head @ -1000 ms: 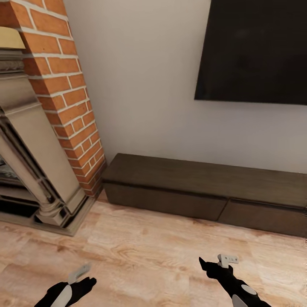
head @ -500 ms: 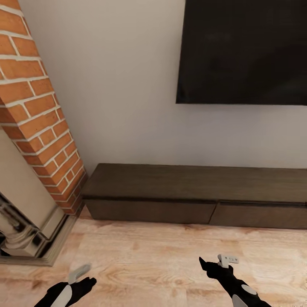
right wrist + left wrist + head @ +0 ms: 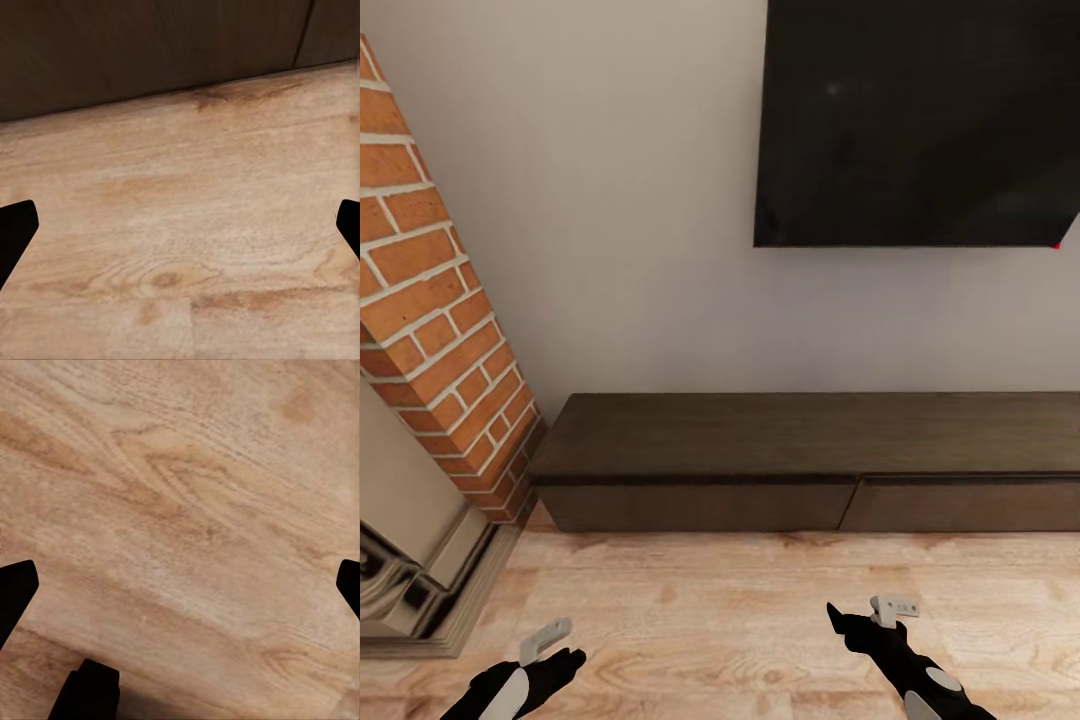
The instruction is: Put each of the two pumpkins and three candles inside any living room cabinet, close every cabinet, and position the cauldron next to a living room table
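Observation:
A long, low dark-brown cabinet (image 3: 810, 435) stands against the white wall, and both of its plain fronts are shut. Its lower front (image 3: 150, 52) also appears in the right wrist view, just beyond the floor. My left gripper (image 3: 550, 655) hangs open over bare wooden floor, its fingertips (image 3: 15, 592) wide apart with nothing between them. My right gripper (image 3: 860, 625) is open too, low over the floor a short way in front of the cabinet. The pumpkins, candles, cauldron and table are out of view.
A red brick chimney (image 3: 430, 310) and the pale base of the fireplace (image 3: 410, 590) stand at the left, beside the cabinet's left end. A large black screen (image 3: 920, 120) hangs on the wall above the cabinet. Light wooden floor (image 3: 710, 620) lies between me and the cabinet.
The camera has swung to the right: the fireplace has slid toward the left edge and the cabinet now faces me square-on. Both arms hold the same pose.

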Robot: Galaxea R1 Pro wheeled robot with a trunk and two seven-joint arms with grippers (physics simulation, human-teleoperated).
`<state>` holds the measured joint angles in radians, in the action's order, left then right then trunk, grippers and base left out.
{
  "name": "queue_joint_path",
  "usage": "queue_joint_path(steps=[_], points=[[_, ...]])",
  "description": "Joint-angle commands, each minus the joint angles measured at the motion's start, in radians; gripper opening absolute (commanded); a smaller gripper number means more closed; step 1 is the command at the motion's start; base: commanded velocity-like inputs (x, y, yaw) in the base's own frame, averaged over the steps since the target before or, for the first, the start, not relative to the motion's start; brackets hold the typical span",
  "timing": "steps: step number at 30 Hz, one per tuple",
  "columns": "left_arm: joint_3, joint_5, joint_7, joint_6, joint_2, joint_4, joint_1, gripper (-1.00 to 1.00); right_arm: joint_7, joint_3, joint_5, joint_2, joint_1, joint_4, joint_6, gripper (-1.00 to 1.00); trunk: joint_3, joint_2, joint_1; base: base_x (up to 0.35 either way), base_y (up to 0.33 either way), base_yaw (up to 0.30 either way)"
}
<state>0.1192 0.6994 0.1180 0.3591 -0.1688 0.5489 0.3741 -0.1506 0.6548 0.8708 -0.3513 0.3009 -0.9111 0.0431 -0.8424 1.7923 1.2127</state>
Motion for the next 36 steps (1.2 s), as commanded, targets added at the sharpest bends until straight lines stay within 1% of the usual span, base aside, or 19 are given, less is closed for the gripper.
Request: queue_joint_path(steps=[1, 4, 6, 10, 12, 20, 24, 29, 31, 32, 33, 34, 36], points=[[0.014, 0.016, 0.004, 0.004, -0.001, 0.008, -0.006, 1.0, -0.004, 0.003, 0.012, -0.007, 0.007, -0.007, 0.006, 1.0, -0.001, 0.0, 0.0, 0.0, 0.0, 0.0], [0.018, 0.017, -0.004, 0.003, -0.001, 0.025, -0.022, 1.0, -0.004, 0.003, 0.01, -0.006, 0.014, -0.024, 0.005, 1.0, -0.001, 0.0, 0.0, 0.0, 0.0, 0.0], [0.017, 0.016, -0.004, 0.003, -0.001, 0.036, -0.024, 1.0, -0.004, 0.003, 0.009, -0.006, 0.014, -0.036, 0.006, 1.0, -0.001, 0.0, 0.0, 0.0, 0.0, 0.0], [0.014, 0.01, -0.004, 0.002, 0.019, 0.047, -0.036, 1.0, -0.005, 0.007, 0.0, -0.003, 0.011, -0.05, 0.005, 1.0, -0.001, 0.0, 0.0, 0.0, 0.0, 0.0], [0.014, 0.007, -0.004, 0.002, 0.024, 0.047, -0.037, 1.0, -0.005, 0.007, -0.002, -0.002, 0.01, -0.049, 0.007, 1.0, -0.001, 0.0, 0.0, 0.0, 0.0, 0.0], [0.014, 0.004, -0.005, 0.002, 0.027, 0.046, -0.038, 1.0, -0.004, 0.006, 0.003, -0.002, 0.01, -0.047, 0.014, 1.0, -0.001, 0.0, 0.0, 0.0, 0.0, 0.0], [0.014, 0.008, -0.021, 0.013, 0.017, 0.062, -0.038, 1.0, 0.0, 0.006, 0.006, -0.004, 0.01, -0.046, 0.019, 1.0, -0.001, 0.0, 0.0, 0.0, 0.0, 0.0], [0.007, 0.012, -0.049, 0.041, -0.011, 0.09, -0.044, 1.0, 0.029, 0.004, 0.019, -0.006, 0.01, -0.038, 0.022, 1.0, -0.001, 0.0, 0.0, 0.0, 0.0, 0.0], [-0.003, 0.021, -0.06, 0.052, -0.022, 0.102, -0.045, 1.0, 0.04, 0.002, 0.03, -0.005, 0.01, -0.027, 0.022, 1.0, -0.001, 0.0, 0.0, 0.0, 0.0, 0.0], [-0.012, 0.025, -0.247, 0.428, -0.079, 0.485, -0.045, 1.0, 0.217, 0.001, 0.057, -0.005, 0.01, 0.024, 0.023, 1.0, -0.001, 0.0, 0.0, 0.0, 0.0, 0.0], [-0.016, 0.028, -0.272, 0.454, -0.082, 0.532, -0.045, 1.0, 0.234, 0.0, 0.063, -0.004, 0.01, 0.035, 0.023, 1.0, -0.001, 0.0, 0.0, 0.0, 0.0, 0.0], [-0.019, 0.03, -0.294, 0.476, -0.083, 0.57, -0.046, 1.0, 0.268, 0.0, 0.074, -0.004, 0.01, 0.053, 0.023, 1.0, -0.001, 0.0, 0.0, 0.0, 0.0, 0.0], [-0.025, 0.033, -0.335, 0.511, -0.085, 0.62, -0.046, 1.0, 0.332, -0.002, 0.086, -0.003, 0.009, 0.081, 0.023, 1.0, -0.001, 0.0, 0.0, 0.0, 0.0, 0.0]])
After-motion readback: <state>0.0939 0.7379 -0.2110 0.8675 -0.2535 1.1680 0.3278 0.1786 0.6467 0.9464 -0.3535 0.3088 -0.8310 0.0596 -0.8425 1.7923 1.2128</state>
